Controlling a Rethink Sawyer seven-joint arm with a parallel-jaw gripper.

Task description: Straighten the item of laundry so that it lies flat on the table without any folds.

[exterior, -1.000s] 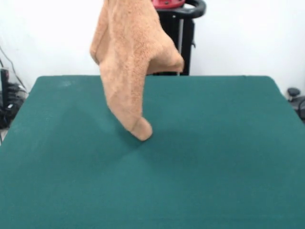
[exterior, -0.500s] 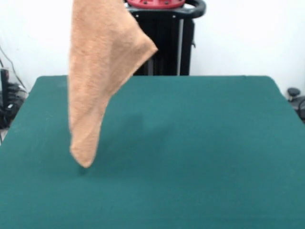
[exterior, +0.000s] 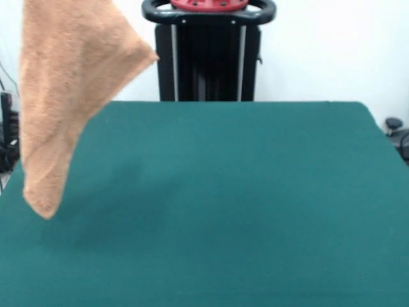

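Note:
The item of laundry [exterior: 64, 83], a tan-orange terry towel, hangs in the air at the far left of the front view. It drops from above the picture's top edge and tapers to a point [exterior: 43, 211] over the left edge of the table [exterior: 255, 204]. One corner sticks out to the right [exterior: 150, 59]. The cloth is bunched and draped, not flat, and its tip seems clear of the green surface, with a faint shadow beneath. The gripper lies above the picture's top edge and does not show.
The black pedestal with a red top [exterior: 208, 51] stands behind the table's far edge. Dark cables and gear [exterior: 6, 134] sit beyond the left edge, and a dark object [exterior: 397, 131] lies beyond the right edge.
The hanging towel has swung steadily to the left, from over the table's middle to its left edge. Its lower tip has left the table's middle and now hangs at the left side.

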